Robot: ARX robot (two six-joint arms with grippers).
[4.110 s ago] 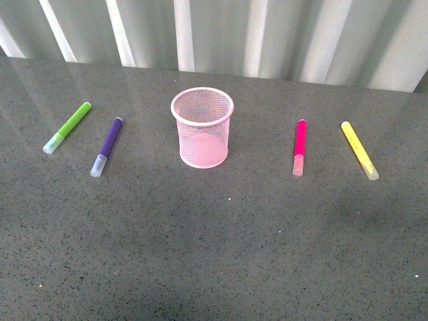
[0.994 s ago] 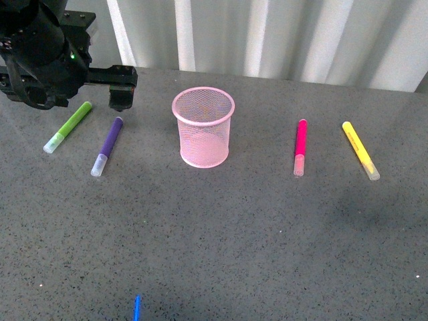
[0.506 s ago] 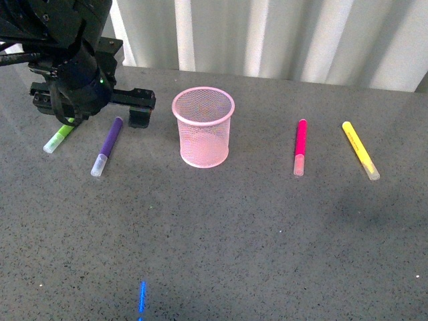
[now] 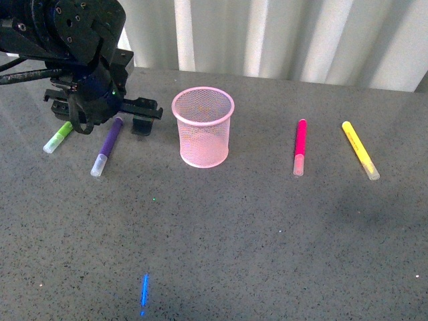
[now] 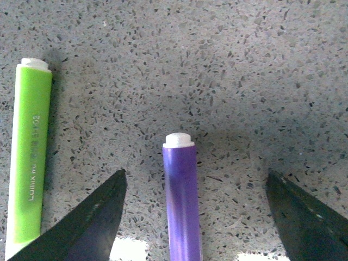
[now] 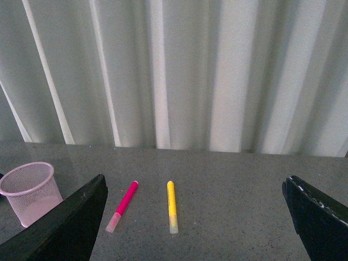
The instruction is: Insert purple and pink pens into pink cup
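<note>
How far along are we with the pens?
Nothing is done yet: the pink cup holds no pens, and the purple pen and pink pen lie on the table. In hand: the left gripper is open, straddling the purple pen's end. Left to do: grasp and insert it, then the pink pen; the right gripper hangs open, away from it.

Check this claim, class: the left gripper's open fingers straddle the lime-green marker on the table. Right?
Wrong marker. The left wrist view shows the left gripper with open fingers straddling the purple pen on the table; the lime-green marker lies outside them.
</note>
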